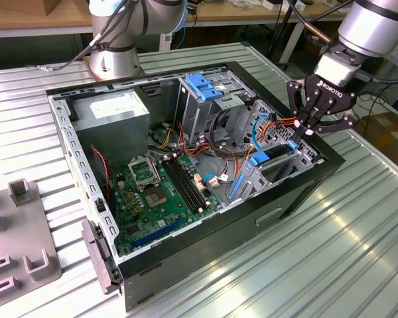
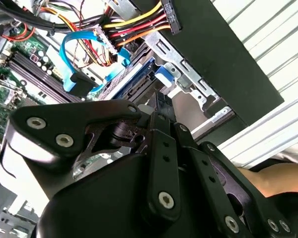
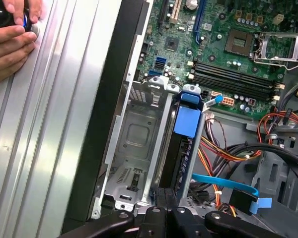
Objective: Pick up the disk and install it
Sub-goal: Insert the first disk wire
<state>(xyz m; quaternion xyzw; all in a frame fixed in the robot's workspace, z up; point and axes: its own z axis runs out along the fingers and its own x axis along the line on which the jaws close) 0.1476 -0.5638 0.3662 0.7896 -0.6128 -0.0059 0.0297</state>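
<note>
Over at the exterior view's right end of the open PC case (image 1: 205,262), the one gripper (image 1: 304,130) hangs over the drive cage (image 3: 139,139). Its fingers are drawn together at the tips, basically closed, and those tips sit right at the outer end of the disk (image 3: 176,158). I honestly can't tell whether they pinch it or just press against it.

The disk itself stands edge-on in the cage, blue plastic at its inner end, facing the motherboard (image 3: 208,34). In the first wrist view I count two slots in that cage: the disk fills one, and the one beside it, nearer the case wall, is bare metal.

Rest of the count, for the curious:
- one grey power-supply box (image 1: 113,109) in the far corner of the case
- one CPU socket (image 3: 275,47), with no cooler on it
- four long dark memory slots (image 3: 233,77), side by side
- one flat blue data cable (image 3: 228,183) looping near the cage, next to a bundle of red, yellow and orange wires (image 3: 228,151)
- one person's hands over the ribbed metal table (image 1: 331,265), outside the case
- one grey fixture (image 1: 20,232) on the table at the exterior view's left
</note>
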